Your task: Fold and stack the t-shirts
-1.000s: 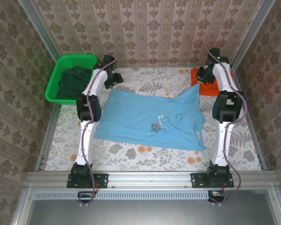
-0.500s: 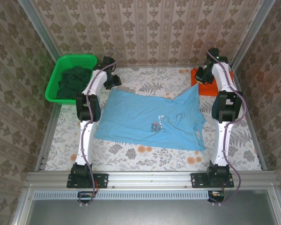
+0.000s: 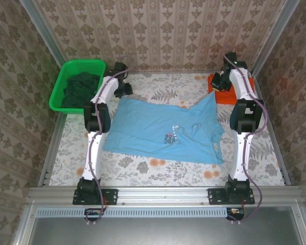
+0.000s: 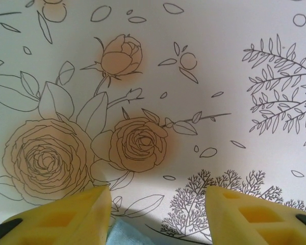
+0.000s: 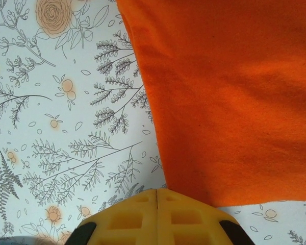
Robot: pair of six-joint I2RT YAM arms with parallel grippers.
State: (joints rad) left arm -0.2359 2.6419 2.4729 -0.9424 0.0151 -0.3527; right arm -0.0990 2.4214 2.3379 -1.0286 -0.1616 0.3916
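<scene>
Desk: light blue t-shirt lies spread mid-desk, print up. Left tool at its far left corner, fingers spread; blue hem peeks between them, contact unclear. Right tool pressed together over the edge of the orange-red t-shirt, far right corner. Green basket far left.

Left end effector parted, pointing down — right end effector pressed closed, pointing down

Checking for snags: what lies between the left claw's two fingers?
Mostly bare flowered tablecloth; a corner of the light blue t-shirt peeks in at the bottom edge, seen in the left wrist view.
</scene>
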